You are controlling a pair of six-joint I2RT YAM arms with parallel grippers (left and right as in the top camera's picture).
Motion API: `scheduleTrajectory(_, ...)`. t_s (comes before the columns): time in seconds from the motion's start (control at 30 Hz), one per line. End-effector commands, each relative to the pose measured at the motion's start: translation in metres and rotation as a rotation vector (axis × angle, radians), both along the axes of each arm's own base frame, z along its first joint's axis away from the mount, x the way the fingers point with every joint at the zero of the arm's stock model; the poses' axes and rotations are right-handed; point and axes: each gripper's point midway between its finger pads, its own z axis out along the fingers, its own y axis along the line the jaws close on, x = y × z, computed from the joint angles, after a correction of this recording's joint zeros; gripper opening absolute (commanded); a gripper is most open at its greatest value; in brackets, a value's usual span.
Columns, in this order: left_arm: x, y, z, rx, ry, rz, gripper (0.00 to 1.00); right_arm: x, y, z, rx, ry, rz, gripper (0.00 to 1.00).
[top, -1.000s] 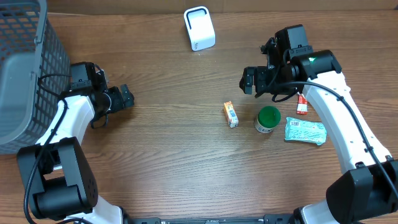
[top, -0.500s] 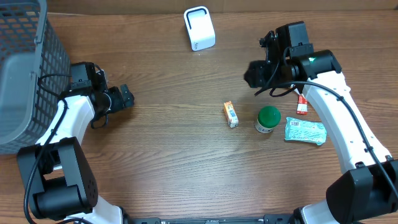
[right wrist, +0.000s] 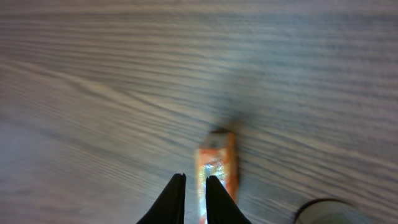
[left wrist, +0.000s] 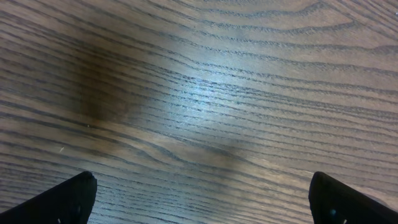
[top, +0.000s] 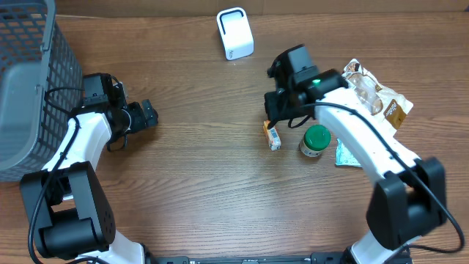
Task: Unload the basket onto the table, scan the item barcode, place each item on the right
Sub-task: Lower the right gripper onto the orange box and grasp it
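A small orange box [top: 272, 136] lies flat at the table's middle, and in the right wrist view the same orange box [right wrist: 219, 167] sits just under my fingertips. My right gripper [top: 273, 117] hovers over its far end. The right gripper [right wrist: 194, 180] is shut to a thin slit with nothing in it. The white scanner [top: 234, 33] stands at the back. My left gripper [top: 147, 115] rests open at the left, and in its wrist view the left gripper [left wrist: 200, 186] shows only bare wood between its tips.
A green-lidded can [top: 316, 139] stands right of the box, with a teal packet [top: 342, 155] half under my right arm. A clear snack bag [top: 375, 94] lies at the far right. A grey mesh basket [top: 22, 73] fills the left back corner.
My right arm swung left from above the can to over the orange box, and its jaws closed from wide open. The snack bag came into sight. The left arm stayed put.
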Motion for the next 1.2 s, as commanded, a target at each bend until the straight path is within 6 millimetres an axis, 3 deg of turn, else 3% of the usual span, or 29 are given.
scheduleTrajectory(0.0,0.004,0.005,0.002,0.022,-0.01,-0.007,1.0,0.005,-0.022,-0.017,-0.111,-0.003,-0.118,0.13)
scheduleTrajectory(0.27,0.004,0.005,0.002,0.021,-0.01,-0.007,1.0,-0.007,-0.027,-0.035,-0.119,0.066,-0.181,0.13)
scheduleTrajectory(0.53,0.004,0.005,0.002,0.022,-0.01,-0.007,1.0,-0.035,-0.033,-0.065,-0.122,0.163,-0.224,0.16)
scheduleTrajectory(0.7,0.004,0.005,0.002,0.022,-0.01,-0.007,1.0,-0.055,-0.004,-0.067,0.039,0.274,-0.173,0.15)
scheduleTrajectory(0.9,0.004,0.005,0.002,0.022,-0.01,-0.007,1.0,-0.063,0.033,-0.059,0.153,0.287,-0.085,0.15)
scheduleTrajectory(1.03,0.004,0.005,0.002,0.022,-0.01,-0.007,1.0,-0.06,0.043,-0.06,0.124,0.229,-0.04,0.16)
scheduleTrajectory(1.17,0.004,0.005,0.002,0.022,-0.01,-0.007,1.0,-0.046,0.037,-0.062,0.056,0.147,-0.053,0.21)
